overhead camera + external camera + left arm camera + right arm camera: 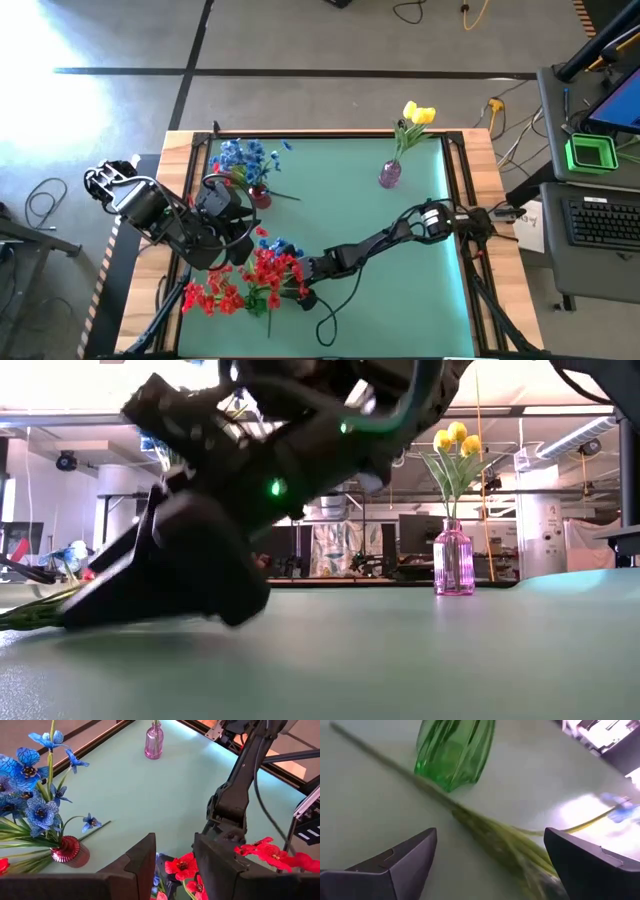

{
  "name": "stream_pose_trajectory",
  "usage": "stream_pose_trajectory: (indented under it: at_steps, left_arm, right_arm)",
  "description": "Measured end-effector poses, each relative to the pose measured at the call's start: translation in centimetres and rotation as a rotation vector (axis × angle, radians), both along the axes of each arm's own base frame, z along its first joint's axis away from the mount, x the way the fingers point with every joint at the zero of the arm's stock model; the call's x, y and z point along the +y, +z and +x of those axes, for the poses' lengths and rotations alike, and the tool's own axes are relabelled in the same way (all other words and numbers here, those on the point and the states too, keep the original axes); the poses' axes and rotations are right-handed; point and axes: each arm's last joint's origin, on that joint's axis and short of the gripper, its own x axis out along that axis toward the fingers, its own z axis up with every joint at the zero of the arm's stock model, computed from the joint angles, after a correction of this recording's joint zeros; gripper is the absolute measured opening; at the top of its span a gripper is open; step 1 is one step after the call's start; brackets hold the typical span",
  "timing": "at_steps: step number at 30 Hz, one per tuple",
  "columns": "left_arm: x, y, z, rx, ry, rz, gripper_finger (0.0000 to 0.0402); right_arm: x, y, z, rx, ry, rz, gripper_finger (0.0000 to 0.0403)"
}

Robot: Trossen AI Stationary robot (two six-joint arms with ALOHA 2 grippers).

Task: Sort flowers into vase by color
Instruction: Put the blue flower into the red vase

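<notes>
Red flowers (250, 280) stand in a green glass vase on the green mat near the front left, a blue flower's green stem (495, 840) flat on the mat beside them. My right gripper (490, 865) reaches across to that stem, low over the mat and open wide, one finger on each side of it. Just beyond it is the green glass vase (452, 750). Blue flowers (240, 160) stand in a red vase (260, 197) at the back left. Yellow flowers (418, 114) stand in a pink vase (390, 175) at the back. My left gripper (172, 855) hangs above the red flowers, open, nothing between its fingers.
A single blue flower (620, 805) lies on the mat beside the red flowers. The right arm (400, 235) stretches slanting across the middle of the mat. The wooden table rim (480, 200) frames the mat; free mat lies between the red and pink vases.
</notes>
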Motion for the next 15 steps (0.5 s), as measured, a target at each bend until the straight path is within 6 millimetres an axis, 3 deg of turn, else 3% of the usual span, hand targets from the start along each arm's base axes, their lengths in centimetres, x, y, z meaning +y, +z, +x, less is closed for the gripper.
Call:
stream_pose_trajectory:
  at_steps: [15]
  left_arm:
    - [0.0,0.0,0.0,0.0,-0.002,0.002,0.0123]
  right_arm:
    - [-2.5,-0.5,0.0,0.187,0.028,0.15,0.0356]
